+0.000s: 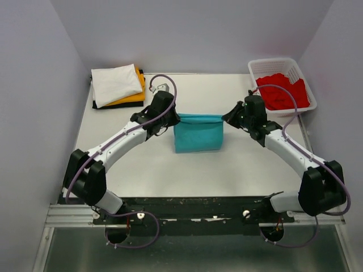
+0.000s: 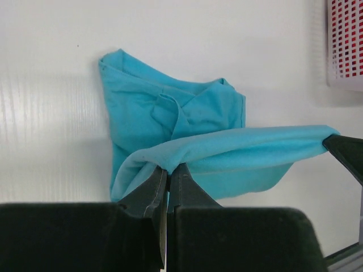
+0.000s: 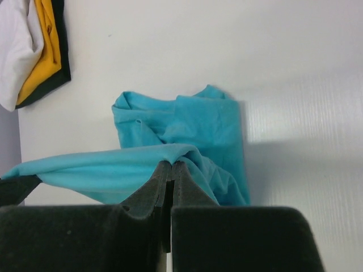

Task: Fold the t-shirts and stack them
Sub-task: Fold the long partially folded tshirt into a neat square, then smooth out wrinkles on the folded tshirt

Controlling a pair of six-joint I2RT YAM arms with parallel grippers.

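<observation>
At mid-table, between the two arms, the teal t-shirt (image 1: 198, 136) rests on the white table (image 1: 142, 167); from above it reads as a compact, roughly rectangular bundle; its far edge is raised off the surface and drawn into a straight band from one gripper to the other. The left gripper (image 2: 168, 170) has its jaws pressed together on the left end of that band, with cloth pinched between the dark pads; the right gripper (image 3: 171, 165) is clamped the same way on the right end; each wrist view shows the other gripper's fingertip at the far end of the stretched edge. Below the lifted band the remaining layers lie creased and loosely doubled on the table, with a sleeve or hem fold showing near the middle.

At the far left corner of the table sits a stack close beside the left arm; a white t-shirt (image 1: 116, 83) lies on top, an orange-yellow t-shirt (image 1: 136, 97) beneath it, and a black t-shirt (image 1: 116, 105) at the bottom. At the far right corner a white lattice basket (image 1: 282, 63) holds a heaped red t-shirt (image 1: 281, 92); the right arm's cable arcs across it.
</observation>
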